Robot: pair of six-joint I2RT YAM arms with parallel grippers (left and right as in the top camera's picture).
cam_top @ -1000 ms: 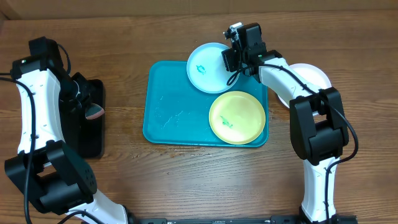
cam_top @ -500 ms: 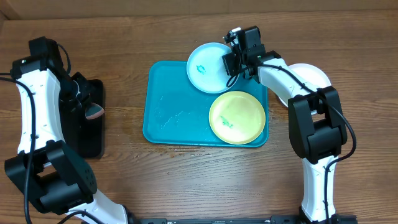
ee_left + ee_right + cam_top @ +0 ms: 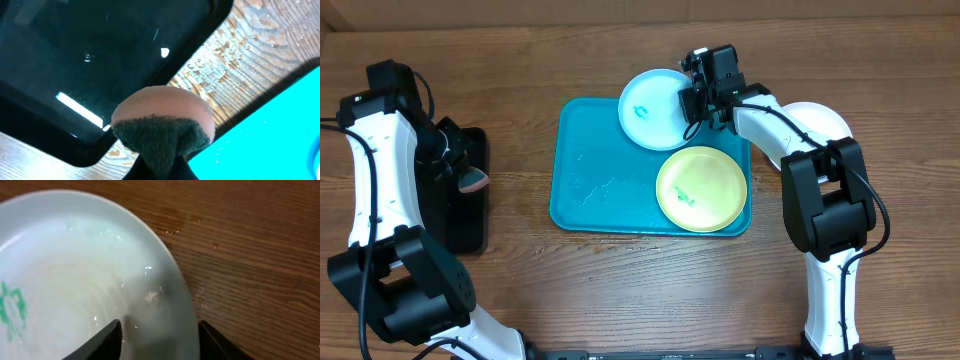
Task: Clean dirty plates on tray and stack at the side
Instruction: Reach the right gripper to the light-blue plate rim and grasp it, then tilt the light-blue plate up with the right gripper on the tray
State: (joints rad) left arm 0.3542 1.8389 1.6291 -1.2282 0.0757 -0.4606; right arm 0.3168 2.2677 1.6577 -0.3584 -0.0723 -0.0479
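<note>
The pale blue plate (image 3: 648,108) lies on the middle of the far edge of the turquoise tray (image 3: 605,185), overlapping its rim, and has a teal smear. In the right wrist view the plate (image 3: 75,275) fills the left. My right gripper (image 3: 692,100) is open with one finger inside and one outside the plate's right rim (image 3: 160,340). The yellow-green plate (image 3: 701,188), also smeared, lies on the tray's front right. The white plate (image 3: 823,120) lies on the table at right, partly hidden by my right arm. My left gripper (image 3: 460,170) is shut on a sponge (image 3: 162,117).
A black rectangular tray (image 3: 460,225) lies at the left under my left gripper; it also shows in the left wrist view (image 3: 100,50). The turquoise tray's edge (image 3: 272,135) shows to the right of the sponge there. The tray's left third holds no plates.
My right gripper has shifted slightly toward the front at the pale blue plate's rim, and the plate has slid a little left. The left arm has not moved.
</note>
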